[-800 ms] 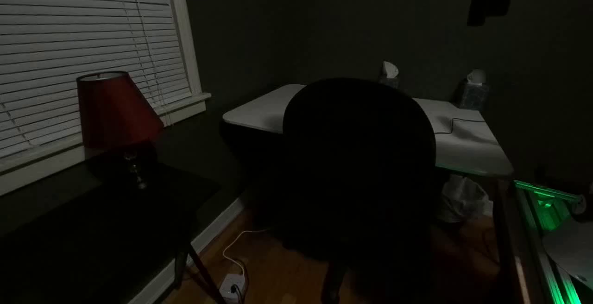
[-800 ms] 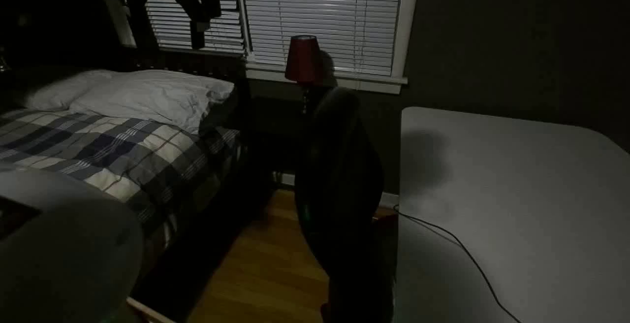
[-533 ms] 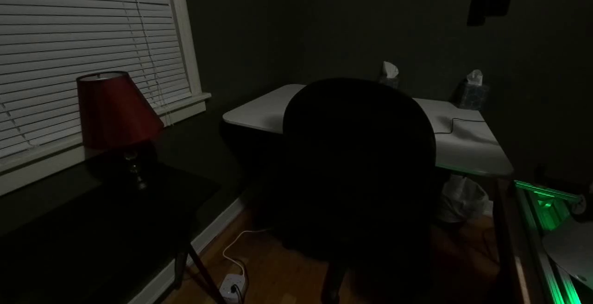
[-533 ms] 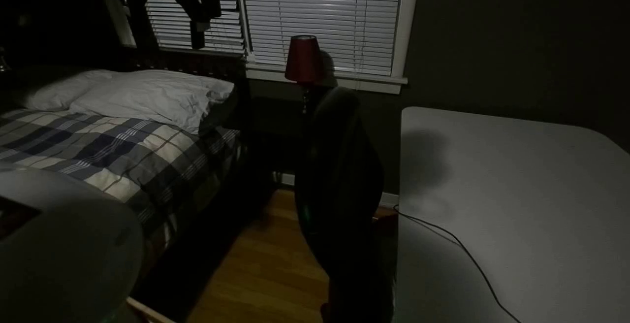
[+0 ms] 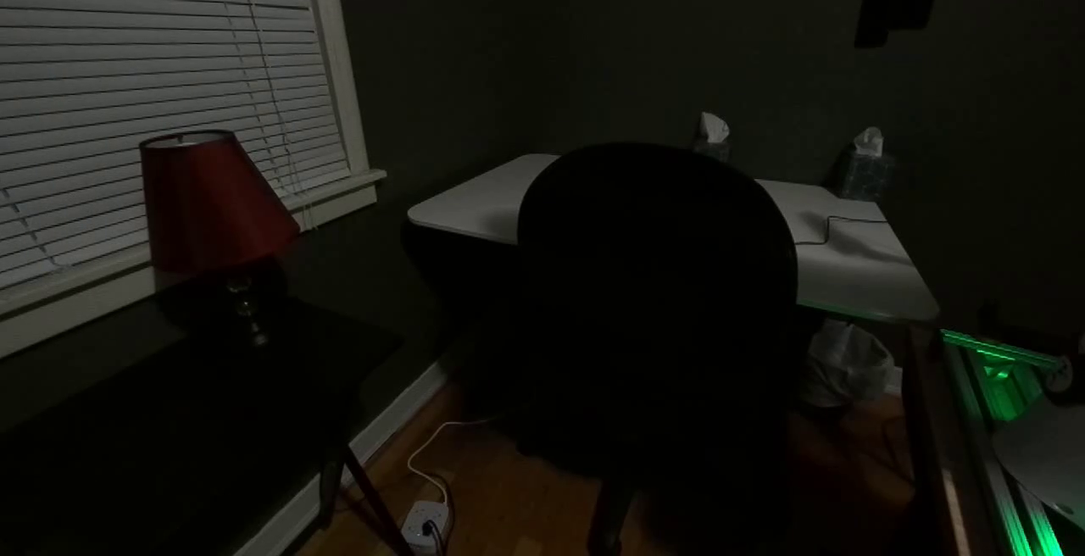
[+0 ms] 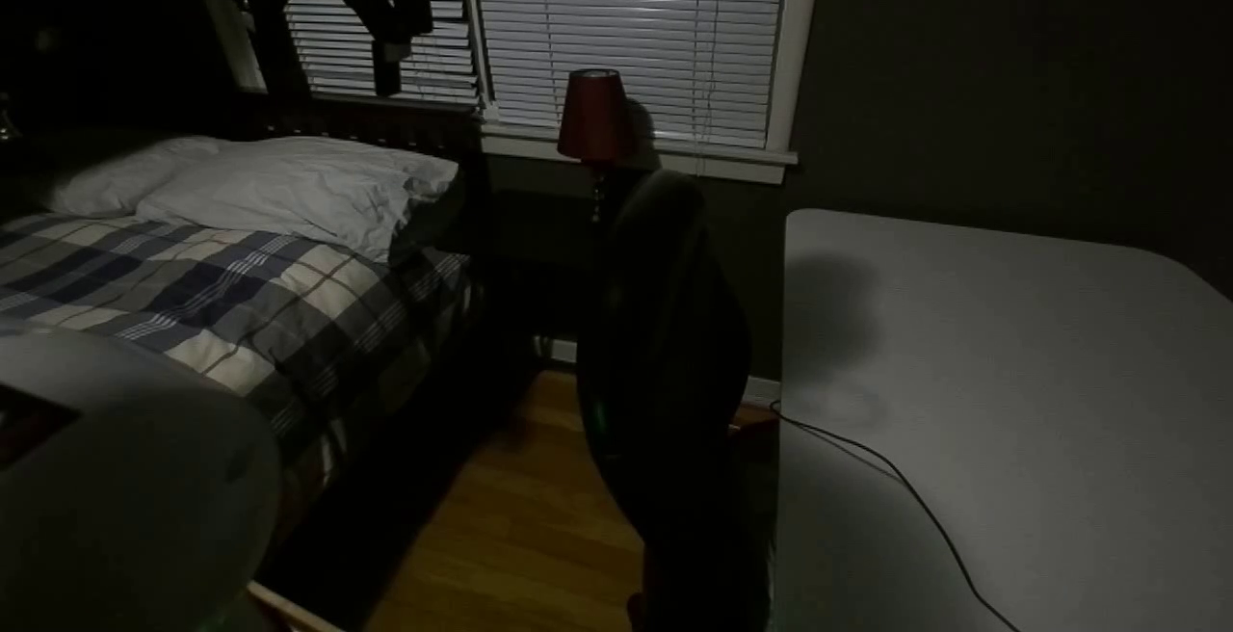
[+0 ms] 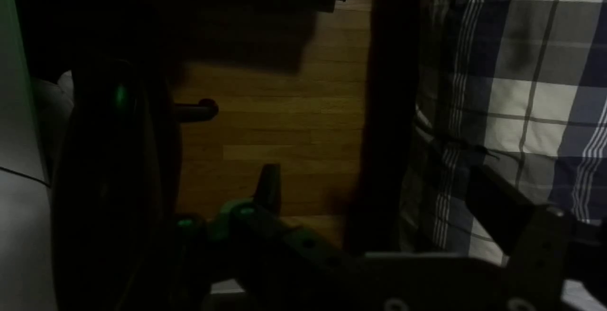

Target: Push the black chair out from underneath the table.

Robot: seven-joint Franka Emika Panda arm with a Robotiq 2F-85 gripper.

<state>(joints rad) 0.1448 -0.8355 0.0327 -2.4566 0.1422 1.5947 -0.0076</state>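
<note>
Nearest in the wrist view: your gripper (image 7: 378, 187), jaws spread wide. Left of it there, you have the black office chair (image 7: 109, 197), backrest upright, just beside the pale desk (image 7: 21, 235); seat lost in dark, whether under or clear you can't tell. Right, plaid bedding (image 7: 517, 93); below, wood floor (image 7: 294, 126). Farther off, in both exterior views, a red-shaded lamp (image 6: 592, 117) stands before window blinds (image 6: 665, 25).

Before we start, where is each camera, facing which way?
Wrist view: at the wrist, facing down past the open gripper to the floor.
In an exterior view: behind the black chair, facing the table; gripper apparently upper right.
In an exterior view: beside the chair, facing the blinds; gripper upper left.
Both exterior views share table and lamp.
</note>
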